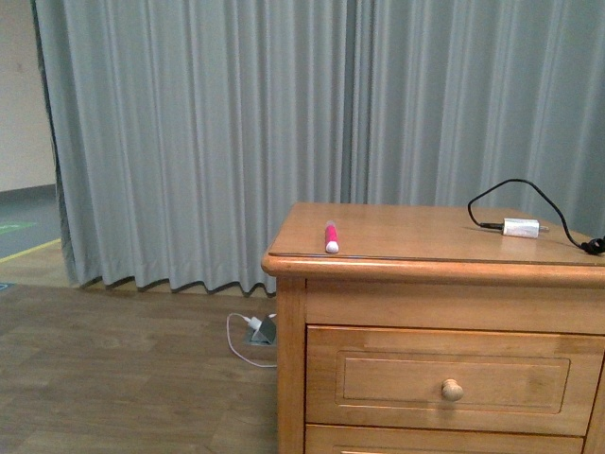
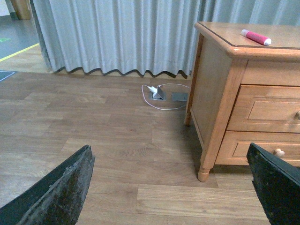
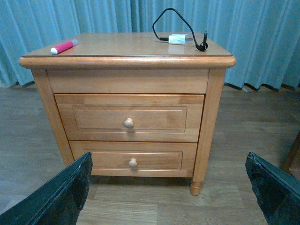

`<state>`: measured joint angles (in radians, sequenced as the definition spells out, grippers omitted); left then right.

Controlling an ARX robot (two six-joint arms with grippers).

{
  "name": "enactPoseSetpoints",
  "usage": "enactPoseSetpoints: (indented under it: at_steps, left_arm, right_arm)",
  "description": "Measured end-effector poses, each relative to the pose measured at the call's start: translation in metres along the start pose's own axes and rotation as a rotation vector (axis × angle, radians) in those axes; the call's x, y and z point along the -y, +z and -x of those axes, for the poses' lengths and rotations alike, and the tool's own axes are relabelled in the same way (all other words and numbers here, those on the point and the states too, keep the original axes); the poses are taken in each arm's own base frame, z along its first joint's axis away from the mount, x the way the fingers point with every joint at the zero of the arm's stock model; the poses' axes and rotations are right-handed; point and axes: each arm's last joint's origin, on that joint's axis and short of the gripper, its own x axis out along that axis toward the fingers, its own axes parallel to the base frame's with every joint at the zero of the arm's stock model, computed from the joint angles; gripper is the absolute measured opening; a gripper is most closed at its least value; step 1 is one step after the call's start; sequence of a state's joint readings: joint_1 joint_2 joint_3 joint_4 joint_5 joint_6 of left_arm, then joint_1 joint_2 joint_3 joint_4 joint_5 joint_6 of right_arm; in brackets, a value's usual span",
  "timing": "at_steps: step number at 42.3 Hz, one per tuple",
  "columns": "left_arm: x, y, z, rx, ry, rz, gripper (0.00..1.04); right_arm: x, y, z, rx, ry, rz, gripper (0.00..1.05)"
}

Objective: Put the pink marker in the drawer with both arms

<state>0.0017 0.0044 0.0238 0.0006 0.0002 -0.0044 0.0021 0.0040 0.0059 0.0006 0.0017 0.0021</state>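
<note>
Wooden drawer [image 3: 129, 117] closed; pink marker [image 3: 64, 47] lies atop the nightstand [image 3: 126, 49].

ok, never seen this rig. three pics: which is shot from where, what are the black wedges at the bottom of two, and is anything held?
It is a robot with two arms, each ending in a gripper. The front view comes from a camera on its body; neither arm shows there. The other two come from cameras on the wrists, and the black wedges are the fingers of the left gripper and the right gripper, both open and empty. Ahead stands a wooden nightstand. On its top lie a pink marker near the left front edge and a white adapter with a black cable. The upper drawer is shut. Nothing is held.
</note>
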Motion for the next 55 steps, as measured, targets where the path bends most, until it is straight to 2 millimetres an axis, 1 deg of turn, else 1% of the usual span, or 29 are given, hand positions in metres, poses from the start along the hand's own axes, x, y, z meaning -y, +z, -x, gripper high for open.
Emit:
enactPoseSetpoints:
  at_steps: [42, 43, 45, 47, 49, 52, 55]
  left_arm:
    - [0.0, 0.0, 0.0, 0.0, 0.0, 0.0, 0.99]
    - [0.0, 0.0, 0.0, 0.0, 0.0, 0.0, 0.99]
    - [0.0, 0.0, 0.0, 0.0, 0.0, 0.0, 0.99]
    - [0.0, 0.0, 0.0, 0.0, -0.001, 0.0, 0.99]
    - [0.0, 0.0, 0.0, 0.0, 0.0, 0.0, 0.99]
    - [0.0, 0.0, 0.0, 0.0, 0.0, 0.0, 0.99]
    - [0.0, 0.0, 0.0, 0.0, 0.0, 0.0, 0.99]
  right_arm:
    - [0.0, 0.0, 0.0, -0.001, 0.0, 0.0, 0.96]
    - [0.0, -0.001, 0.0, -0.024, 0.009, -0.005, 0.96]
    - [-0.001, -0.001, -0.001, -0.19, 0.047, -0.04, 0.96]
    - [-0.002, -0.001, -0.006, -0.303, 0.052, -0.064, 0.96]
    - [-0.003, 0.001, -0.013, -0.333, 0.06, -0.077, 0.96]
    - [-0.008, 0.01, -0.031, -0.321, 0.077, -0.081, 0.96]
    - [-0.017, 0.021, -0.056, -0.295, 0.114, -0.085, 0.96]
